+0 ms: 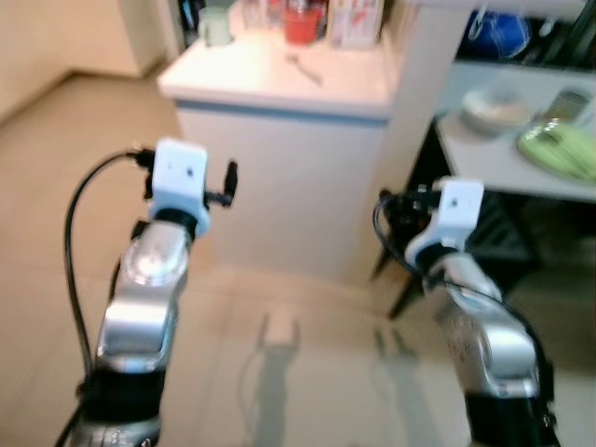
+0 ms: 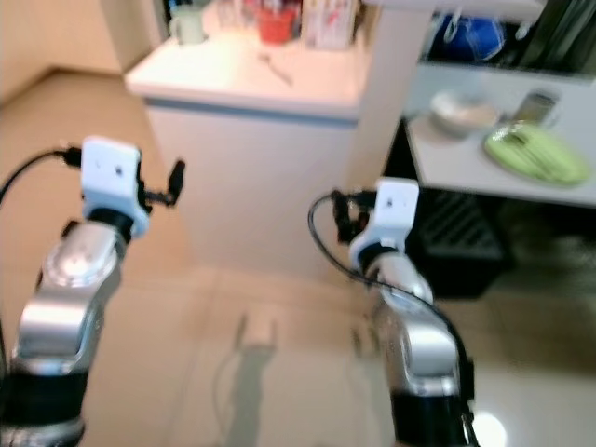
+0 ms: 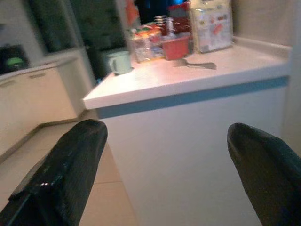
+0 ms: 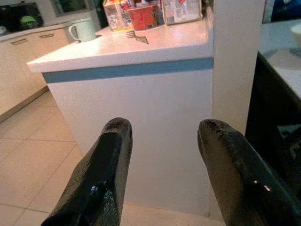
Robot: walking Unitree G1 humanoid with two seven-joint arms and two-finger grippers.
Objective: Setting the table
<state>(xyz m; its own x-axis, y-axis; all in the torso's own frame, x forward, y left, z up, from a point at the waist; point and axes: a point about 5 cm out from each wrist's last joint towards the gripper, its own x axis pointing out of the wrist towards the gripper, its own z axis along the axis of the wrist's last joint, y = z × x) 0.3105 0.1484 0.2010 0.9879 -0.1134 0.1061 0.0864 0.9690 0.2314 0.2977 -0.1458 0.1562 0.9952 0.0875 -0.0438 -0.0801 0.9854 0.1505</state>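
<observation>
Fork [image 4: 137, 36] is seen lying flat on the white counter [image 4: 155, 49], well beyond both sets of jaws and below their level, near a red container [image 4: 143, 16] and a pale green mug [image 4: 83, 29]. Nothing is held: the left gripper [image 3: 167, 165] is spread wide and the right gripper [image 4: 162, 155] stands open, both raised toward the counter, presumably readied for a pickup. A table [image 1: 507, 158] with a bowl [image 1: 494, 110] and green plate [image 1: 559, 149] is seen off to the right jaws' outer side, likely the destination.
</observation>
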